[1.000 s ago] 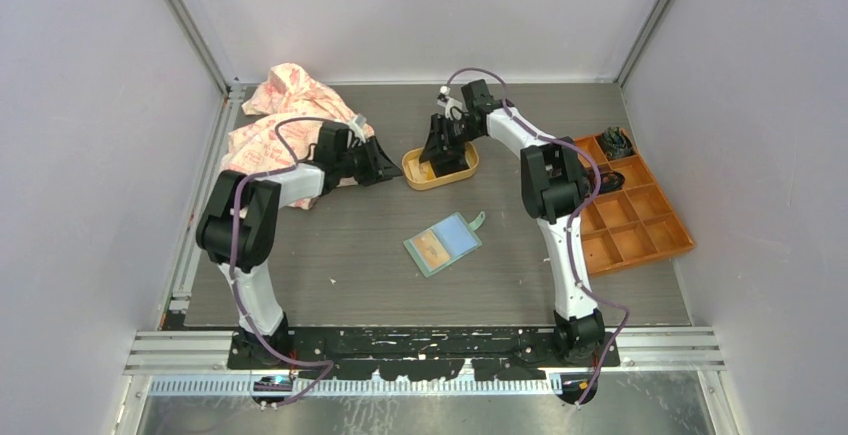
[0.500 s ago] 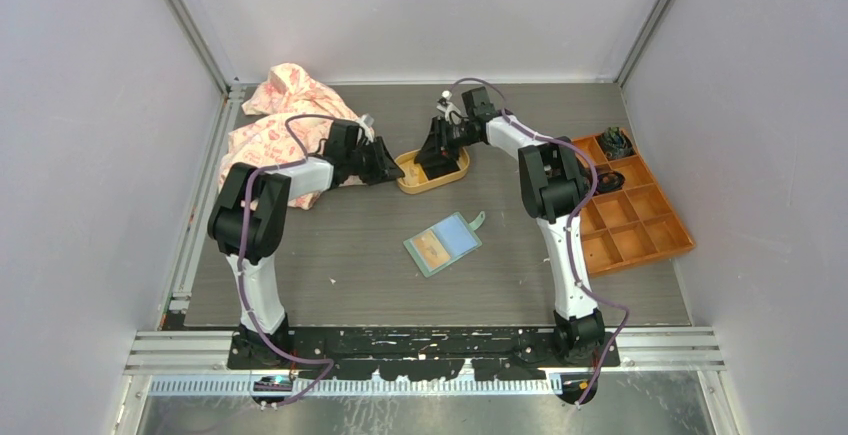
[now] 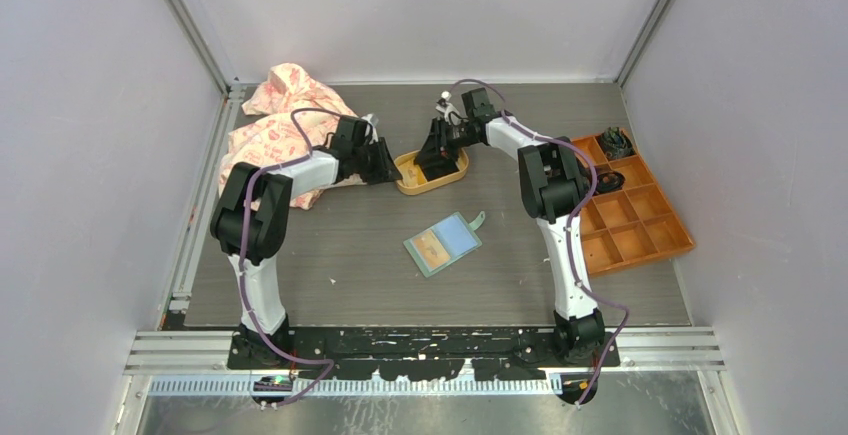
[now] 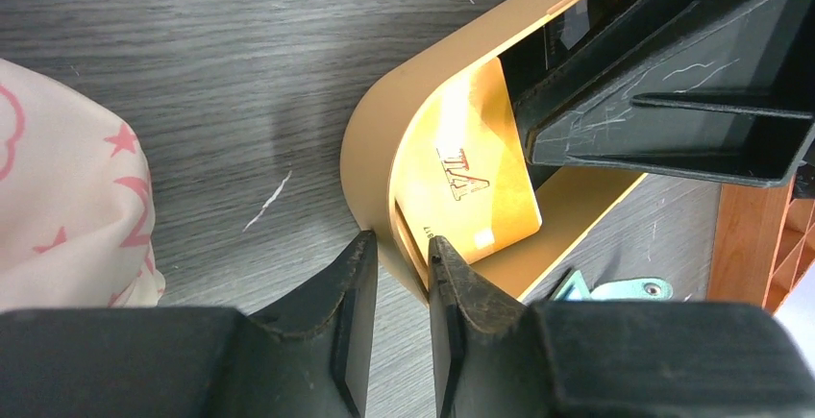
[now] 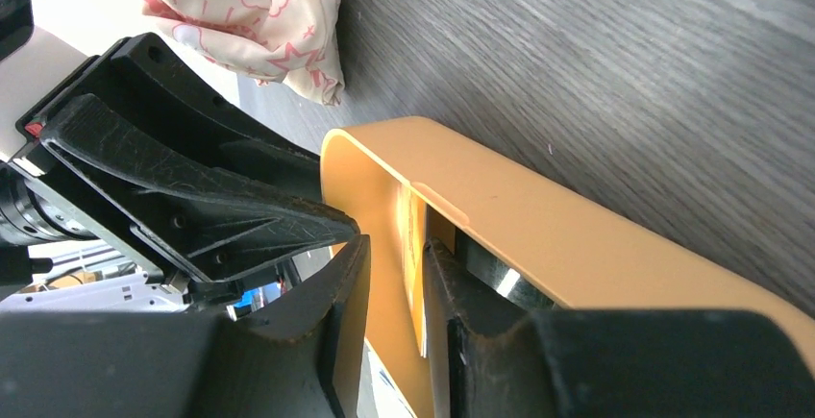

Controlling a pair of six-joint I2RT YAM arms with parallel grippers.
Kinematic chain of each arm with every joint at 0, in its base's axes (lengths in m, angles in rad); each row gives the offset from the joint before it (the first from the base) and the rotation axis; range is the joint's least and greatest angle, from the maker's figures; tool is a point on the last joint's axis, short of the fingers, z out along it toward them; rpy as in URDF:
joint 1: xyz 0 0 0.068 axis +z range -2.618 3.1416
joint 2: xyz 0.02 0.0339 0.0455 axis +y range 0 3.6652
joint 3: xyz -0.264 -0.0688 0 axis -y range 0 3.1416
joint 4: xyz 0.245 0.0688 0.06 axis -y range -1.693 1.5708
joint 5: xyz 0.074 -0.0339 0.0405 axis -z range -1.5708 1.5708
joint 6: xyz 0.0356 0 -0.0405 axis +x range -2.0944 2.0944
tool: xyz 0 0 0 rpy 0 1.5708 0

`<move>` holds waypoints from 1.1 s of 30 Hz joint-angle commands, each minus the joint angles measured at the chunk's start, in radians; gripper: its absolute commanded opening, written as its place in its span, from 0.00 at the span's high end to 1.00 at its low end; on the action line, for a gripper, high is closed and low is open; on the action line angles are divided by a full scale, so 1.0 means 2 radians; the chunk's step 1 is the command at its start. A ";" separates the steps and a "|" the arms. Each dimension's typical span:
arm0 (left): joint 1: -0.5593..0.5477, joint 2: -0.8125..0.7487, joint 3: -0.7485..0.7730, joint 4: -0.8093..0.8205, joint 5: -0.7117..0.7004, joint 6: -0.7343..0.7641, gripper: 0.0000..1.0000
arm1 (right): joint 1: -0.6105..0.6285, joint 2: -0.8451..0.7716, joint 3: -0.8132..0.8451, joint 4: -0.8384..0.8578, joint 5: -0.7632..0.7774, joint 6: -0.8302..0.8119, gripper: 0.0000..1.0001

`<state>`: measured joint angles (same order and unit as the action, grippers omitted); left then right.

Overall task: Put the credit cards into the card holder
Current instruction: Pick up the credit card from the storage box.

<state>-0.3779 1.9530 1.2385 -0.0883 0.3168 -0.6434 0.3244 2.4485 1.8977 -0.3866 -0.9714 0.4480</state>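
Observation:
The yellow-orange oval tray [image 3: 425, 189] stands at the back middle of the table. A gold credit card [image 4: 471, 183] leans inside it. My left gripper [image 4: 404, 240] straddles the tray's left end wall [image 4: 365, 139], one finger outside and one inside, closing on the wall. My right gripper [image 5: 394, 245] reaches into the tray [image 5: 538, 216] from behind. The gold card's edge [image 5: 413, 235] stands between its fingers against the right one, with a gap on the other side. A shiny black card [image 5: 485, 266] sits behind that finger. The sage-green card holder [image 3: 443, 244] lies open mid-table.
A pink patterned cloth [image 3: 280, 125] lies bunched at the back left, just behind the left arm. An orange compartment box [image 3: 630, 205] holding a few dark items sits at the right. Both grippers [image 3: 392, 167] [image 3: 440, 152] crowd the tray's left half.
My left gripper moved down onto the tray's end wall and narrowed. The tray slid slightly left. My right gripper's jaws narrowed around the gold card.

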 commanded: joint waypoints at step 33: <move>-0.006 0.004 0.031 -0.006 0.000 0.010 0.76 | 0.037 -0.044 0.010 -0.071 0.014 -0.070 0.66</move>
<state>-0.3840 1.9583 1.2621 -0.1238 0.2989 -0.6415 0.3878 2.4145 1.8702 -0.4389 -1.0031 0.3943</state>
